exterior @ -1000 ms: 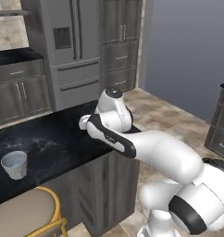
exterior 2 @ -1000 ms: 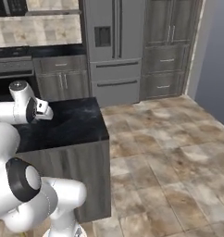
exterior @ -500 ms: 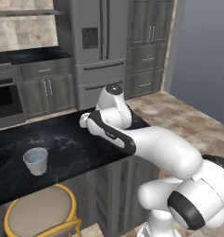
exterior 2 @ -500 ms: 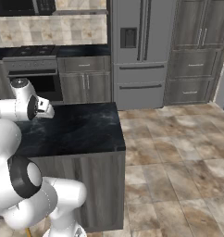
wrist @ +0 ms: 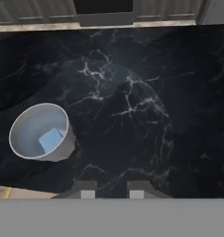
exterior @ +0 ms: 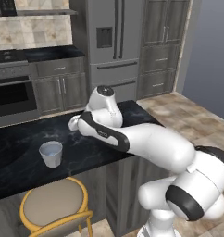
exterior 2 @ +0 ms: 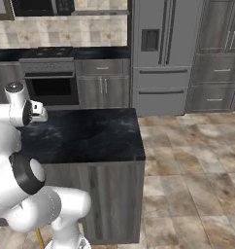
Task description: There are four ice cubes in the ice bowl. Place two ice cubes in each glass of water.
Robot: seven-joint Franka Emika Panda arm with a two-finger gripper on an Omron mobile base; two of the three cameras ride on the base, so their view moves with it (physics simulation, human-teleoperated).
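Hovering over the black marble counter (wrist: 146, 102), the gripper (wrist: 111, 189) has its fingers spread apart with nothing visible between them, poised above bare stone just beside the glass of water (exterior: 51, 153), probably lining up for its next reach. That small, slightly tapered grey-white tumbler stands upright near the counter's front edge, above a round yellow-framed stool (exterior: 53, 203), with a pale blue ice cube (wrist: 50, 139) resting inside.

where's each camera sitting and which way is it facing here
Left base view: behind the arm's left, facing over the black counter at the glass of water, stool and fridge; the arm crosses from lower right.
Right base view: behind its right, facing counter, oven and fridge; arm at left.
Hand view: looks down past the end effector onto counter and glass holding an ice cube.
Shared: counter; both base views share the fridge.
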